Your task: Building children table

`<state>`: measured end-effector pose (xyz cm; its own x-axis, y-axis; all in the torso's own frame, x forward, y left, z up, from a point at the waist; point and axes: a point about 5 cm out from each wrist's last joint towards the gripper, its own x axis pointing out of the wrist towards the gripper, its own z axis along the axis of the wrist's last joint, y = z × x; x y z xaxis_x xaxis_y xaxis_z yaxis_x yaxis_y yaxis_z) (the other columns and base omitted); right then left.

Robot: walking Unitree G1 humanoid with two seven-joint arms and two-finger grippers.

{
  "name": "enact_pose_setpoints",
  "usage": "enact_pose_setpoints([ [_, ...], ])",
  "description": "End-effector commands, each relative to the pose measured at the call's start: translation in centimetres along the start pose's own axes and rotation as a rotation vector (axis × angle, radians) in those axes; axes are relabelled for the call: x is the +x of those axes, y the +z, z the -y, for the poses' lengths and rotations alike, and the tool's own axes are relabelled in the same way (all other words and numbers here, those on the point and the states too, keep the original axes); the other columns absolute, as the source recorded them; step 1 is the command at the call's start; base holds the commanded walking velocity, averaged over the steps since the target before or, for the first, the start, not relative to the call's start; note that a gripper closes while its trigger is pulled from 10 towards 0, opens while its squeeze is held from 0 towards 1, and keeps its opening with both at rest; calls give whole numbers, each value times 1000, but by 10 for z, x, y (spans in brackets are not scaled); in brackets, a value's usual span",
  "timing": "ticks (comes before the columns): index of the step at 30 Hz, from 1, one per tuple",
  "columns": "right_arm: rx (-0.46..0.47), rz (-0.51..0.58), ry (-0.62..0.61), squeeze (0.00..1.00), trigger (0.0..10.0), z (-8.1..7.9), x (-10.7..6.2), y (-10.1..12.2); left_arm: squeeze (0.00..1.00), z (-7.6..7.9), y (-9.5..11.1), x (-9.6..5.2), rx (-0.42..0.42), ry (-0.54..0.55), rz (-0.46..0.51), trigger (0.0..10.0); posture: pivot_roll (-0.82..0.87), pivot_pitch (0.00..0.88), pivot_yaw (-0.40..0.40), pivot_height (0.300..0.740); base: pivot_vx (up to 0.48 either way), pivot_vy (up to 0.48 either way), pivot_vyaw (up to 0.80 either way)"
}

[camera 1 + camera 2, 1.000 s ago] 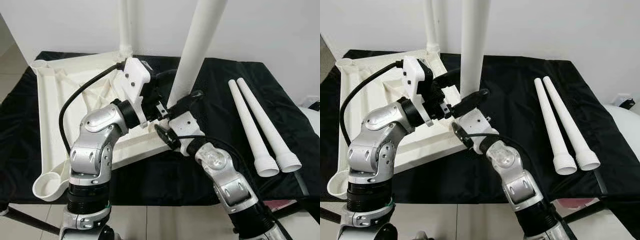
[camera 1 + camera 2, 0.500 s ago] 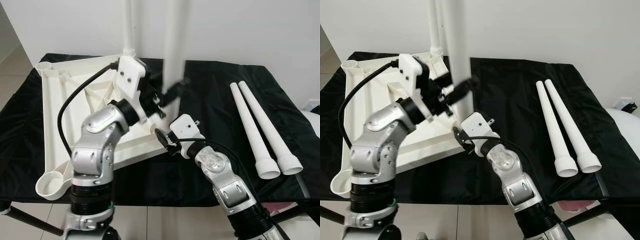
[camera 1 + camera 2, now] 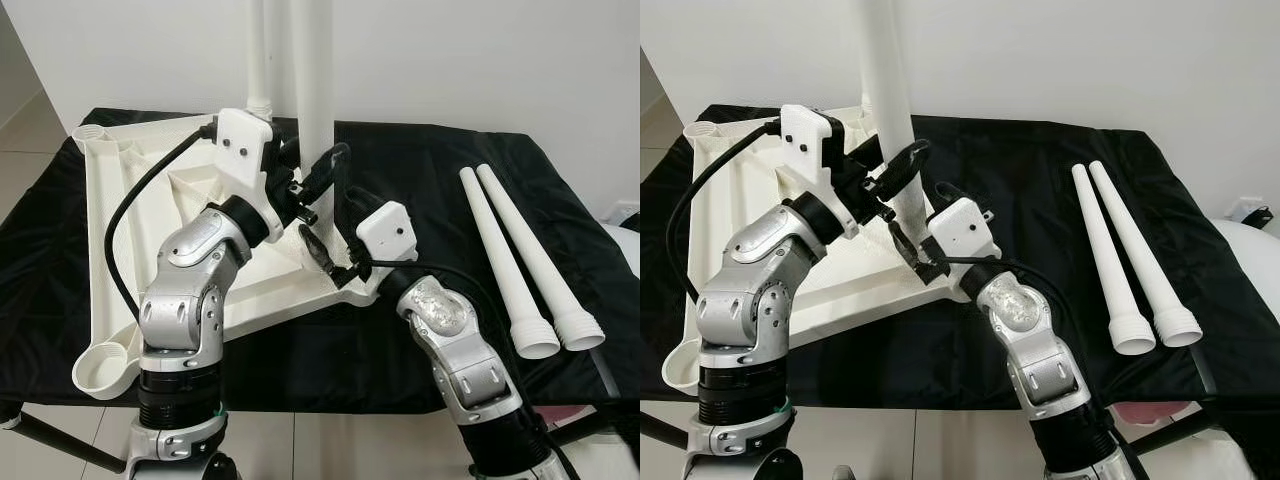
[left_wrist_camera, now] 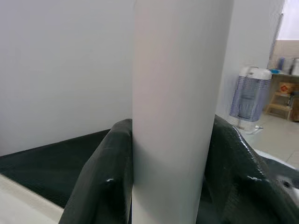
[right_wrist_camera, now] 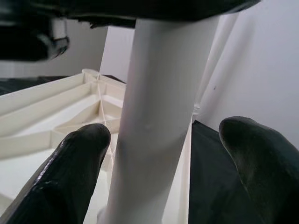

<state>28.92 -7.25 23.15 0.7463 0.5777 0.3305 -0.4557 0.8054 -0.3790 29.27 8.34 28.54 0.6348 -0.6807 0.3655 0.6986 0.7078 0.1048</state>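
Because the white tabletop point(image 3: 150, 220) lies upside down on the black cloth point(image 3: 460, 190), its ribbed underside and corner sockets are turned upward so that legs can be stood into them. One leg point(image 3: 258, 60) is already seated upright at the far corner, behind the left gripper. Just beside the left gripper point(image 3: 318, 172), a second, thicker-looking table leg point(image 3: 314, 70) is held vertical over the near right corner of the tabletop; the black fingers point(image 4: 100, 179) are pressed against both sides of the leg, as the left wrist view shows, so that it is kept plumb while its foot is worked into the socket. Below and slightly to the right of that grip, the right gripper point(image 3: 325, 225) is set low around the same leg, close to the socket. Its fingers point(image 5: 77, 154) are spread, with the leg standing between them and a visible gap on either side, so the leg is judged to be guided or released there rather than clamped. Well apart from the right gripper, farther right on the cloth, two spare legs point(image 3: 515, 260) are laid side by side, flared ends toward the robot, waiting for the remaining sockets.
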Motion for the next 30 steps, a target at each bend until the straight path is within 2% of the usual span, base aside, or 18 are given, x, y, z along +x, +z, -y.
enact_pose_setpoints([
  [1, 22, -15, -1, 0, 10000, 1, 0, -3, 0, 9, 6, 1, -3, -47, 29, 0, 7, 0, -23, 740, 0, 0, 0],
  [3, 47, -22, -2, 0, 10000, 1, 1, -5, 0, 14, 10, 1, -16, -85, 46, 0, 11, 0, -24, 740, 0, 0, 0],
  [9, 102, -17, 0, 0, 10000, 0, 6, -5, 0, 18, 13, -1, -17, -116, 53, 0, 23, 0, -29, 740, 0, 0, 0],
  [10, 117, -15, 0, 0, 9059, 0, 8, -5, 0, 20, 13, -1, -16, -128, 54, 0, 25, 0, -30, 740, 0, 0, 0],
  [11, 117, -15, 0, 0, 9059, 0, 8, -5, 0, 20, 13, -1, -16, -128, 54, 0, 25, 0, -30, 740, 0, 0, 0],
  [12, 126, -14, -1, 0, 6745, 0, 9, -5, 0, 20, 13, -2, -15, -136, 54, 0, 25, 0, -30, 740, 0, 0, 0],
  [13, 131, -10, 1, 0, 6745, 0, 10, -5, 0, 21, 13, -2, -14, -138, 49, 0, 27, 0, -32, 740, 0, 0, 0],
  [14, 134, -3, 7, 0, 5569, 0, 11, -3, 0, 22, 11, -3, -3, -147, 38, 0, 29, 0, -35, 740, 0, 0, 0],
  [16, 136, 2, 12, 0, 5569, 0, 12, -2, 0, 22, 10, -4, 5, -152, 30, 0, 29, 0, -35, 740, 0, 0, 0],
  [17, 131, 12, 48, 0, 10000, 0, 10, 1, 0, 21, 8, -7, 19, -173, 13, 0, 30, 0, -38, 740, 0, 0, 0],
  [19, 125, 18, 143, 0, 10000, 0, 4, 5, 0, 17, 6, -11, 34, -211, -13, 0, 30, 0, -39, 740, 0, 0, 0],
  [20, 125, 18, 143, 0, 10000, 0, 4, 5, 0, 17, 6, -11, 34, -211, -13, 0, 30, 0, -39, 740, 0, 0, 0],
  [21, 129, 14, 228, 0, 10000, 0, -3, 8, 0, 13, 8, -14, 32, -246, -21, 0, 30, 0, -40, 740, 0, 0, 0],
  [24, 160, 5, 384, 0, 10000, 2, -16, 14, 0, 9, 13, -19, 13, -318, -21, 0, 23, 0, -39, 740, 0, 0, 0],
  [25, 160, 5, 384, 0, 10000, 2, -16, 14, 0, 9, 13, -19, 13, -318, -21, 0, 23, 0, -39, 740, 0, 0, 0],
  [27, 196, -4, 497, 0, 10000, 5, -28, 18, 0, 7, 19, -23, -11, -404, -11, 0, 17, 0, -37, 740, 0, 0, 0],
  [28, 196, -4, 497, 0, 10000, 5, -28, 18, 0, 7, 19, -23, -11, -404, -11, 0, 17, 0, -37, 740, 0, 0, 0],
  [30, 226, -27, 562, 0, 10000, 9, -36, 17, 0, 10, 27, -27, -27, -509, 1, 0, 12, 1, -36, 740, 0, 0, 0],
])
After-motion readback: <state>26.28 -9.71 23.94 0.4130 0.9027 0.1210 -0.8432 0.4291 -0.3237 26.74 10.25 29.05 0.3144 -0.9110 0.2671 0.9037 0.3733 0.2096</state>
